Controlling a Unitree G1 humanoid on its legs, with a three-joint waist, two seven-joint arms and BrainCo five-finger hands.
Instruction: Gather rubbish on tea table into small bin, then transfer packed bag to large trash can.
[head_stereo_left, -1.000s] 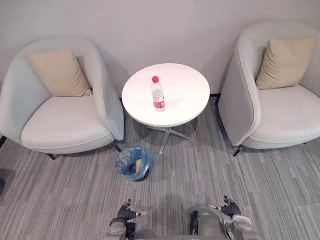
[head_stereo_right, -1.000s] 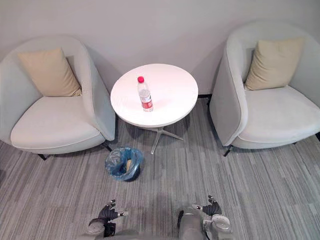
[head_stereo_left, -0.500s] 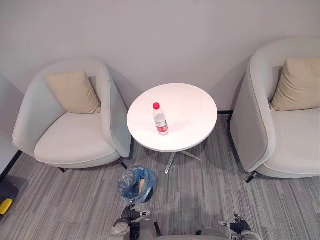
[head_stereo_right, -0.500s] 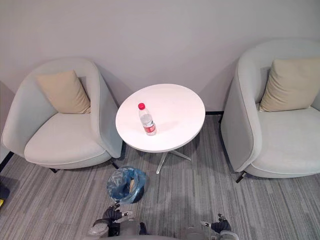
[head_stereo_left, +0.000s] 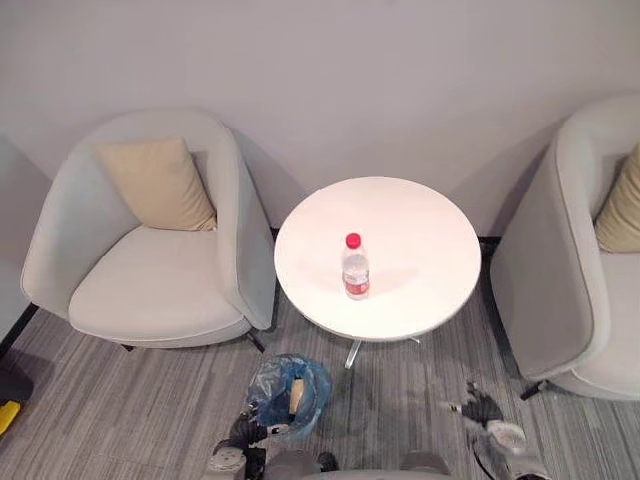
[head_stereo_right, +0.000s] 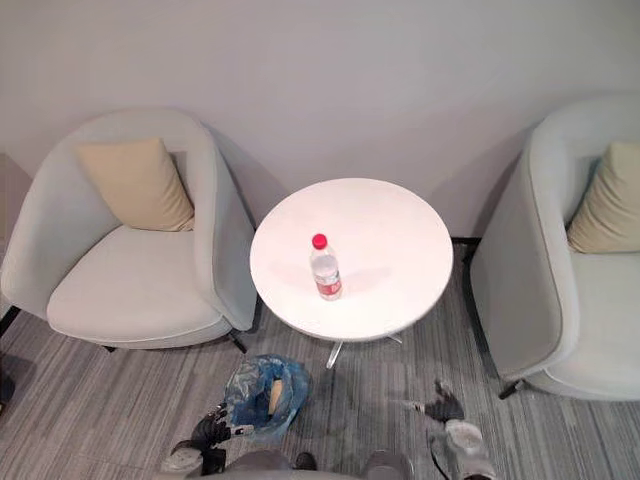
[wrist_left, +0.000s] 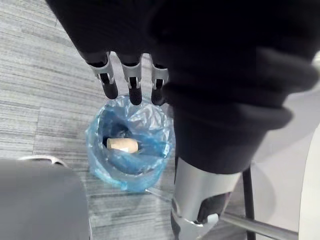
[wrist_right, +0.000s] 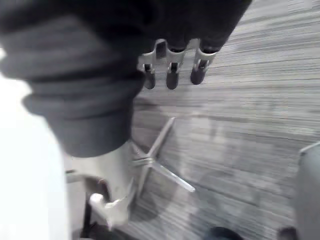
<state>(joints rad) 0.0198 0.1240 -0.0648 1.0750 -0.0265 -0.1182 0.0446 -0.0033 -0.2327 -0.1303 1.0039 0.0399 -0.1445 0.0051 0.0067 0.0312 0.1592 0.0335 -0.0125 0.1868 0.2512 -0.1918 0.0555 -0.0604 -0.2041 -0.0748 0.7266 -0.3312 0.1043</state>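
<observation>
A clear plastic bottle (head_stereo_left: 355, 268) with a red cap stands upright near the middle of the round white tea table (head_stereo_left: 420, 230). On the carpet left of the table's foot sits the small bin (head_stereo_left: 288, 392) lined with a blue bag (wrist_left: 131, 147); a tan piece of rubbish (wrist_left: 122, 145) lies inside. My left hand (head_stereo_left: 245, 435) hangs low just beside the bin, its fingers (wrist_left: 132, 82) relaxed and holding nothing. My right hand (head_stereo_left: 485, 410) is low over the carpet right of the table's foot, fingers (wrist_right: 172, 72) straight and empty.
A light grey armchair (head_stereo_left: 150, 280) with a beige cushion stands left of the table, another armchair (head_stereo_left: 570, 290) to its right. The table's metal star foot (wrist_right: 155, 160) spreads on the striped grey carpet. A yellow and black thing (head_stereo_left: 5, 415) lies at the far left.
The camera has moved, so table and chairs sit further right and closer. My right hand has moved level to near the table's foot; my left hand now reaches the bin's edge.
</observation>
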